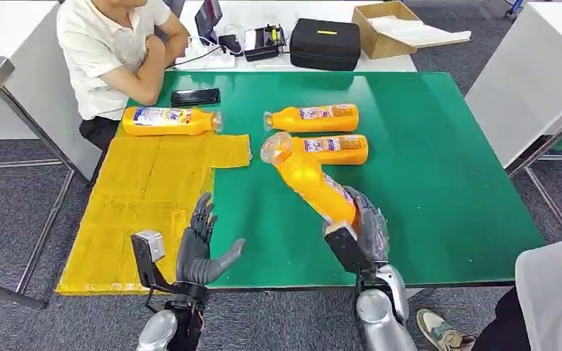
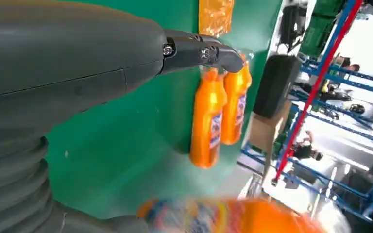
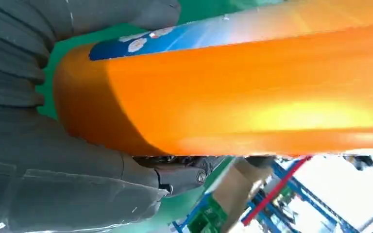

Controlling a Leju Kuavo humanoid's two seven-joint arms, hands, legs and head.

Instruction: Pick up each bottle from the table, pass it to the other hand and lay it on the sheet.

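Note:
My right hand (image 1: 362, 227) grips an orange bottle (image 1: 307, 179) by its lower half and holds it lifted above the green table (image 1: 439, 168), cap end tilted away and to the left; up close the bottle (image 3: 243, 92) lies across that hand (image 3: 53, 160). My left hand (image 1: 199, 245) is open, fingers spread, at the near edge of the yellow sheet (image 1: 146, 197). One bottle (image 1: 168, 121) lies at the sheet's far edge. Two more bottles (image 1: 315, 117) (image 1: 333, 148) lie side by side on the table; the left wrist view shows this pair (image 2: 218, 111) past my fingers (image 2: 209, 53).
A person in a white shirt (image 1: 110, 51) sits at the far left corner, arms on the table beside a black phone (image 1: 195, 96). Behind stand a black case (image 1: 326, 44) and a cardboard box (image 1: 388, 25). Another person's leg and shoe (image 1: 439, 333) are at the near right.

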